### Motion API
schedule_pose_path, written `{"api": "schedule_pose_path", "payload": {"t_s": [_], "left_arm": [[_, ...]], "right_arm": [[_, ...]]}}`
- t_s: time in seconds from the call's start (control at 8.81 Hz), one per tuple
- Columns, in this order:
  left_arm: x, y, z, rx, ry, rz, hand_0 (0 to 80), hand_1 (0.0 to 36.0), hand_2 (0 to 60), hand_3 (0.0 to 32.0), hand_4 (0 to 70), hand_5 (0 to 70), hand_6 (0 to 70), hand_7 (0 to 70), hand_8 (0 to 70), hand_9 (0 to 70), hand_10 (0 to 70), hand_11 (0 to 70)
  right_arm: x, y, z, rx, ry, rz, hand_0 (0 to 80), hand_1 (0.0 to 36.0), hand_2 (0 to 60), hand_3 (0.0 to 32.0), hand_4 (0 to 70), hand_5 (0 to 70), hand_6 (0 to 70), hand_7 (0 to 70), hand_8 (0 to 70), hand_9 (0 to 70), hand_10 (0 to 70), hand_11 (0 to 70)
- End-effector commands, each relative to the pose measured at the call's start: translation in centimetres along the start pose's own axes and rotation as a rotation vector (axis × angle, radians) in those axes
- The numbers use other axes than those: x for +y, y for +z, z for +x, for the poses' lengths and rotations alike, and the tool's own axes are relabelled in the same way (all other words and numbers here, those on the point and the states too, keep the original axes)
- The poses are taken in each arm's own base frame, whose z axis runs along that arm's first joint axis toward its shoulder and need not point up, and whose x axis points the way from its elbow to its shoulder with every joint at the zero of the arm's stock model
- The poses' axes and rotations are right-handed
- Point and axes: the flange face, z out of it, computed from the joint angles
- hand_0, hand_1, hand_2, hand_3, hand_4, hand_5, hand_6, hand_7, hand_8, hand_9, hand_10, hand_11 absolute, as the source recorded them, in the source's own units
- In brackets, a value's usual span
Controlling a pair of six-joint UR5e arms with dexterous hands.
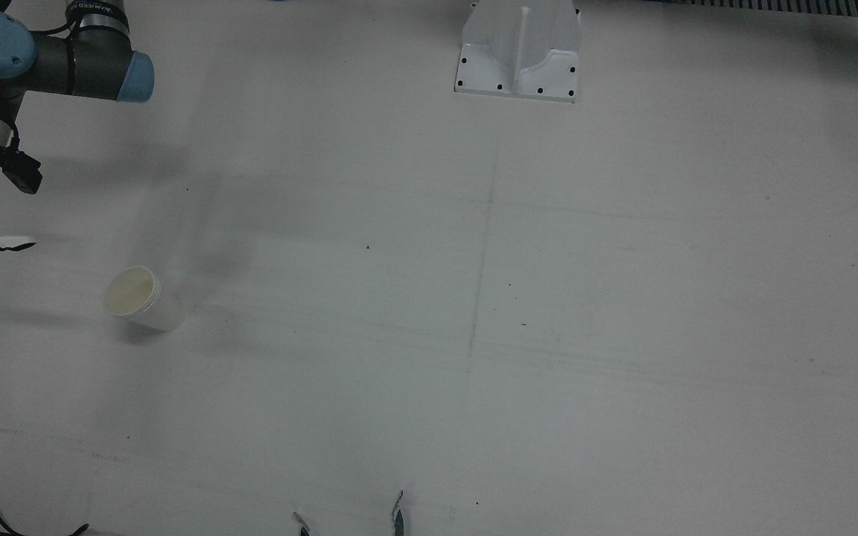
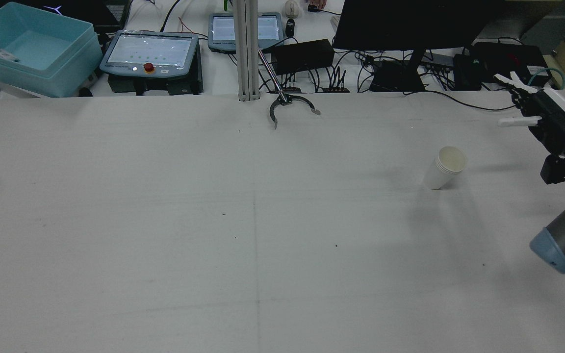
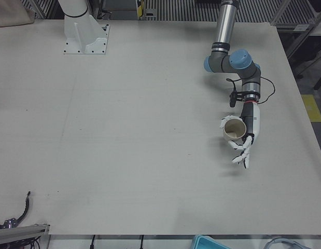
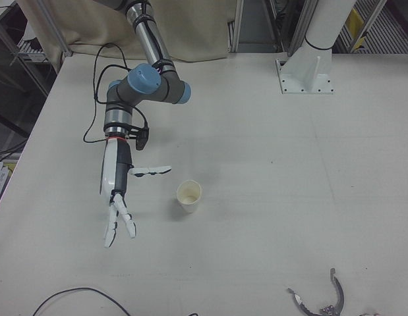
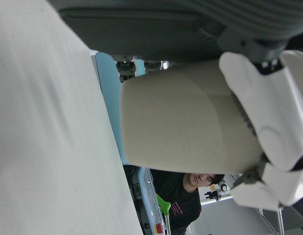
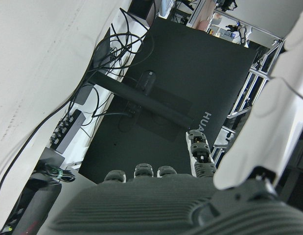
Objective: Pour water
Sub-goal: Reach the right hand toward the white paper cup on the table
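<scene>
Two paper cups, two hands.

The first cup (image 3: 234, 128) sits in the left hand (image 3: 245, 140), mouth upward. White fingers (image 5: 268, 122) are wrapped around its wall, as the left hand view shows close up. This hand is over the surface (image 1: 474, 335) near its edge on the robot's left side. The cup's base is clear of the surface.

The second cup (image 4: 189, 195) stands upright on the robot's right half, toward that side's edge and about midway between the robot's edge and the operators' edge. Its rim looks ridged in the front view; whether it is a nested stack is not clear.

The right hand (image 4: 118, 197) is beside the second cup but apart from it, its fingers spread and holding nothing.

One curved metal clamp (image 2: 290, 105) lies at the operators' edge, near the middle.
</scene>
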Motion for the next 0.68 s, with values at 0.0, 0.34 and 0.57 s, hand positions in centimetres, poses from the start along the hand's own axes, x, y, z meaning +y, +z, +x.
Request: {"api": "schedule_pose_path", "payload": {"t_s": [0.0,0.34,0.57], "left_arm": [[-0.2,-0.5,0.2,0.003,-0.002,-0.004,45.3,10.6,50.9,0.0,70.0,70.0,15.4,25.0,3.2,5.1,7.7,10.9],[0.4,-0.2,0.1,0.002,0.001,-0.012,45.3,10.7,51.4,0.0,70.0,70.0,16.0,25.4,3.2,4.9,7.6,10.8],[0.3,-0.3,0.2,0.002,0.000,-0.012,44.8,10.3,51.0,0.0,70.0,70.0,15.6,24.7,3.1,4.9,7.7,10.9]], "right_arm": [[5.6,-1.0,2.2,-0.123,-0.203,-0.051,47.9,8.7,0.0,2.8,3.1,0.0,0.0,0.0,2.3,2.1,0.0,0.0],[3.1,-4.8,9.2,-0.161,-0.171,-0.069,48.8,9.5,0.0,0.8,3.4,0.0,0.0,0.0,2.4,2.5,0.0,0.0],[0.4,-5.9,9.3,-0.185,-0.154,-0.020,48.2,8.9,0.0,0.0,2.6,0.0,0.0,0.0,2.7,3.1,0.0,0.4]]}}
